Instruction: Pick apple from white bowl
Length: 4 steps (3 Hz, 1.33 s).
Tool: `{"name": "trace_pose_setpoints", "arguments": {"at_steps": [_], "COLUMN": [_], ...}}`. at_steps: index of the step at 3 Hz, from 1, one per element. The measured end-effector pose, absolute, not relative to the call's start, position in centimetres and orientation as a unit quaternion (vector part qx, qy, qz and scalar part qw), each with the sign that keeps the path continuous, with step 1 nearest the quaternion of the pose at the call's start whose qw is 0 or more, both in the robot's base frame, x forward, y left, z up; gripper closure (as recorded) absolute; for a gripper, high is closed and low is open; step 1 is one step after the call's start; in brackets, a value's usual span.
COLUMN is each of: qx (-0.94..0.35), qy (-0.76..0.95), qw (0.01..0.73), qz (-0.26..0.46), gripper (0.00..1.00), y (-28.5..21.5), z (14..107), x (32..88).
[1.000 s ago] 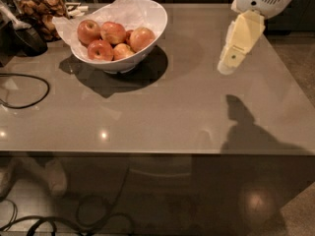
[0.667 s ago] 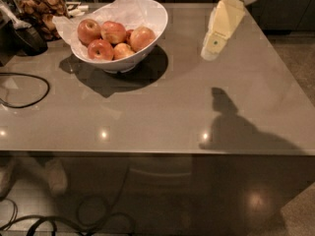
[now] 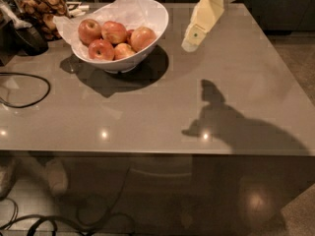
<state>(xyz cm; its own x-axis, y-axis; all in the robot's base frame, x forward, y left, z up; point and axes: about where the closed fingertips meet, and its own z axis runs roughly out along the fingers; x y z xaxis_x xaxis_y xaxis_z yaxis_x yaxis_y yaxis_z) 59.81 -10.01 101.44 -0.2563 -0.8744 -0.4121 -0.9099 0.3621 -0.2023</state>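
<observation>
Grey-brown glossy desk (image 3: 147, 127). Nearest me are my arm's shadow (image 3: 231, 127) on the right and a black cable loop (image 3: 29, 90) on the left, both off the path.

Mid-desk, the gripper (image 3: 191, 43) hangs above the surface just right of the white bowl (image 3: 158, 21). It isn't touching the bowl, and its tip is angled down and left toward the rim. The gripper is wide open. No apple is in it.

Target is the apple (image 3: 142, 37), orange-yellow with red blush. It sits on the right of the pile in the bowl, nearest the gripper, and touches its neighbour (image 3: 114, 32).

My plan for the approach:
- The rim looks high on this side, so I go up and over it, not in from the side.
- I come down vertically, centred on the target.
- Clearance looks better toward the bowl wall than toward the pile.
- I close at the widest part, since round skin will likely slip if I grip high.
- The crinkled paper lining (image 3: 123, 6) could snag, so I stay off it.
- Bumping the wall could slide the bowl on the slick desk.

Far left, a jar (image 3: 42, 9) of dark contents is well out of reach.
</observation>
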Motion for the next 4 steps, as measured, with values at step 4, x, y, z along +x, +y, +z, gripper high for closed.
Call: {"name": "trace_pose_setpoints", "arguments": {"at_steps": [4], "qx": [-0.588], "qy": [0.752], "qw": [0.274], "qz": [0.115], "gripper": [0.24], "y": [-1.7], "z": [103.6], "x": [67.3]}}
